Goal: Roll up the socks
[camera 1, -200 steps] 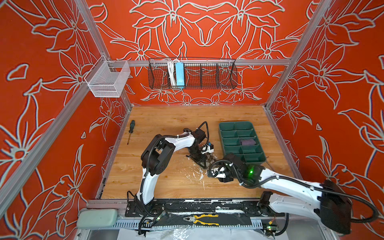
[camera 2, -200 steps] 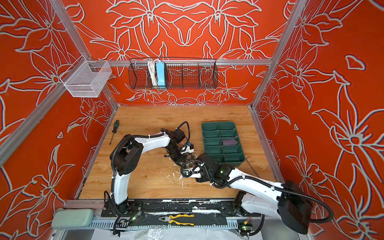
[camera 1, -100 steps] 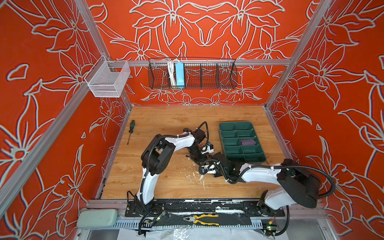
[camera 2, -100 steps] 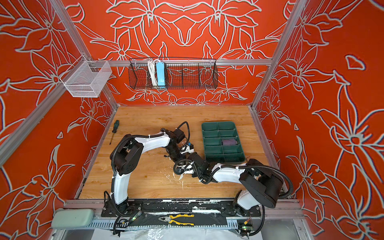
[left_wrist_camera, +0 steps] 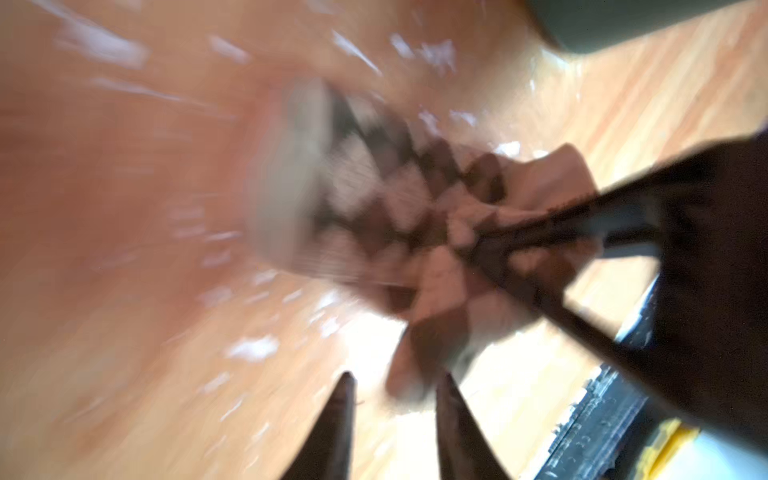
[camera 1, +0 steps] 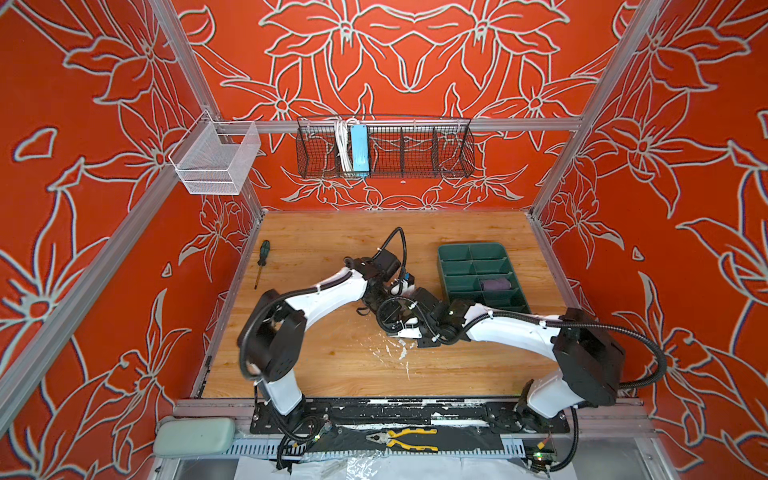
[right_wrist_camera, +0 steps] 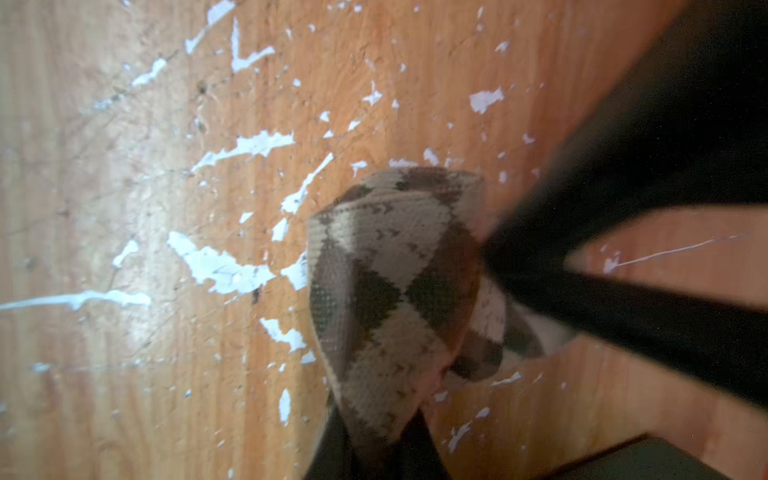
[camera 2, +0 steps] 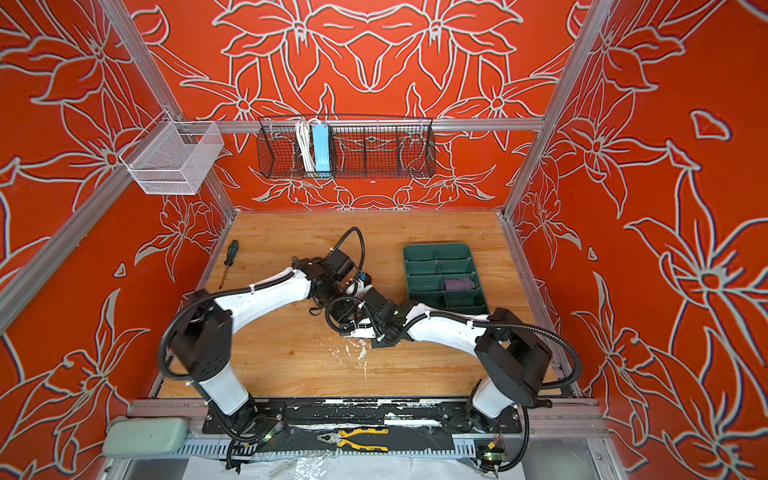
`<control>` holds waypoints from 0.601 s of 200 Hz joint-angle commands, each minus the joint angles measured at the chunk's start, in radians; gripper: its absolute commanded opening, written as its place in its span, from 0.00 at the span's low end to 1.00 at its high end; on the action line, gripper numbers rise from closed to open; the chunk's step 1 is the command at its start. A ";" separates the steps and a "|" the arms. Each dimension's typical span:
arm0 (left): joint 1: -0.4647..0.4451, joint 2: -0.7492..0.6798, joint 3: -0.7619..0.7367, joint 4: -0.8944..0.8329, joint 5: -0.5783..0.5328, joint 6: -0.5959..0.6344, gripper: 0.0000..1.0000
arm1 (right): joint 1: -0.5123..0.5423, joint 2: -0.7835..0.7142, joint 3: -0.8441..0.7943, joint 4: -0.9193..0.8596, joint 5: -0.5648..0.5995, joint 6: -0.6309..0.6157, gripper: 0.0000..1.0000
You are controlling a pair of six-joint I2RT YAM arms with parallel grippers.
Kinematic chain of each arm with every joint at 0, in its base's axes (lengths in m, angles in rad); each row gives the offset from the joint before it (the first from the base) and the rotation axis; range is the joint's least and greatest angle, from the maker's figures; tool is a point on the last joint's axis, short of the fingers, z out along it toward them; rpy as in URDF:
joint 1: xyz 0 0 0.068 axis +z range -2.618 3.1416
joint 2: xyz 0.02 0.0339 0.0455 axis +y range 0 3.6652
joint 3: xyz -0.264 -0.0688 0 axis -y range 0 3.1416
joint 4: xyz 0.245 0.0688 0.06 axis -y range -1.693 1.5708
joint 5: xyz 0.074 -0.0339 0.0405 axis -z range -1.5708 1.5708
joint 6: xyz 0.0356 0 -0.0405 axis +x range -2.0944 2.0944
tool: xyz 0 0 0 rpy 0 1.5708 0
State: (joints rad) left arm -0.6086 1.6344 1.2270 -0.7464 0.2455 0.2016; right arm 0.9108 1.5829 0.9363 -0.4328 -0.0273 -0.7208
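The green tray sits right of the table's middle and is split into 10 compartments (2 columns of 5). The purple sock, rolled, lies in the right column, in the 3rd compartment from the back wall, with its long axis across the compartment. On the back wall a black wire basket holds a blue power strip and a bundled white cable, both upright. A white mesh basket hangs at the left rail.

The argyle sock is just left of the tray's near corner, hidden in both top views under the 2 grippers. The right gripper is clamped on 1 end of it. The sock is bunched short, and its long axis runs straight out from those fingertips to a rounded fold over the scuffed wooden table. The left gripper has its fingers parted and comes at the sock from the side. The blur hides whether they touch it.
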 commanded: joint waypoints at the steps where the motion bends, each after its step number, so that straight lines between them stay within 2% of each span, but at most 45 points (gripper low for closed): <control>1: 0.033 -0.150 -0.063 0.049 -0.230 -0.061 0.38 | -0.010 0.046 0.037 -0.187 -0.109 0.069 0.00; 26: 0.071 -0.314 -0.131 0.056 -0.393 -0.079 0.41 | -0.022 0.100 0.095 -0.234 -0.168 0.067 0.00; 45: 0.087 -0.471 -0.166 0.068 -0.513 -0.067 0.41 | -0.051 0.139 0.143 -0.282 -0.278 0.073 0.00; 63: 0.087 -0.657 -0.186 0.095 -0.567 -0.008 0.41 | -0.089 0.193 0.204 -0.336 -0.386 0.075 0.00; 81: 0.087 -0.860 -0.231 0.170 -0.481 0.115 0.44 | -0.146 0.271 0.287 -0.422 -0.496 0.075 0.00; 95: 0.086 -0.986 -0.284 0.229 -0.313 0.236 0.50 | -0.200 0.345 0.358 -0.497 -0.588 0.075 0.00; 107: 0.086 -1.040 -0.306 0.227 -0.176 0.308 0.55 | -0.239 0.411 0.418 -0.564 -0.648 0.045 0.00; 120: 0.077 -1.032 -0.318 0.206 -0.092 0.361 0.57 | -0.264 0.475 0.474 -0.620 -0.644 0.018 0.00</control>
State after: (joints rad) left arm -0.5232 0.5903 0.9607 -0.5556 -0.0750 0.3832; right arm 0.6968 1.9480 1.3365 -0.8780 -0.5388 -0.6590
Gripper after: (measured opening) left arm 0.556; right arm 0.134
